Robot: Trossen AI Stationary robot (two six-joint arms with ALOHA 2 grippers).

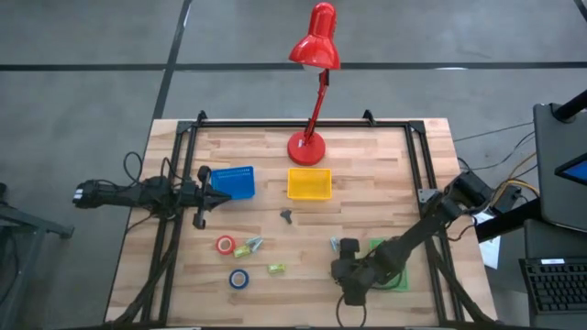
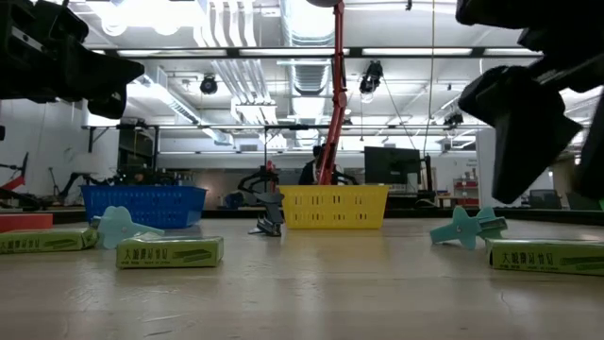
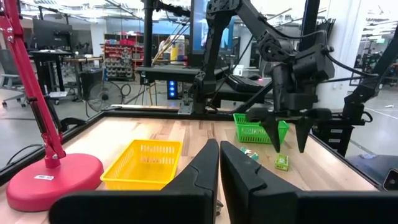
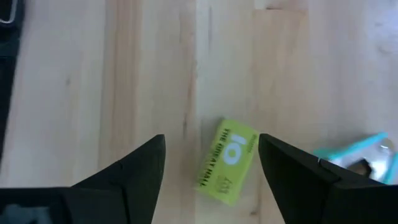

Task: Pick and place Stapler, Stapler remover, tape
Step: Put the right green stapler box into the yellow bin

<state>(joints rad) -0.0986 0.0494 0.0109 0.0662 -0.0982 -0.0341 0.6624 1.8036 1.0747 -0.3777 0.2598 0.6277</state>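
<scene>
Wooden and pale, the surface (image 1: 367,183) carries three small bins: a blue bin (image 1: 232,181) and a yellow bin (image 1: 309,183) side by side toward the far edge, in front of a red lamp (image 1: 307,147), and a green bin (image 1: 390,266) toward the near right corner, largely covered by the right arm.

We judge the task barely begun. From above, the blue and yellow bins look empty; we cannot see into the green one. Loose things lie on the boards. A red tape roll (image 1: 226,245) and a blue tape roll (image 1: 238,279) sit toward the near left corner, with a teal stapler remover (image 1: 254,243) and small green boxes (image 1: 275,269) just beside them. A dark clip-like piece (image 1: 287,215) lies near the middle; we cannot tell what it is. Another teal stapler remover (image 1: 336,244) lies near the right arm. We cannot make out a stapler.

Our right gripper (image 4: 211,163) hangs above the near right part of the surface, its fingers wide apart and holding nothing, straddling a green box (image 4: 226,162) from above without touching it.

Our left gripper (image 3: 219,168) waits near the left edge beside the blue bin, its fingers nearly together and empty.

So, as far as we can see, every item remains to be picked and binned.
</scene>
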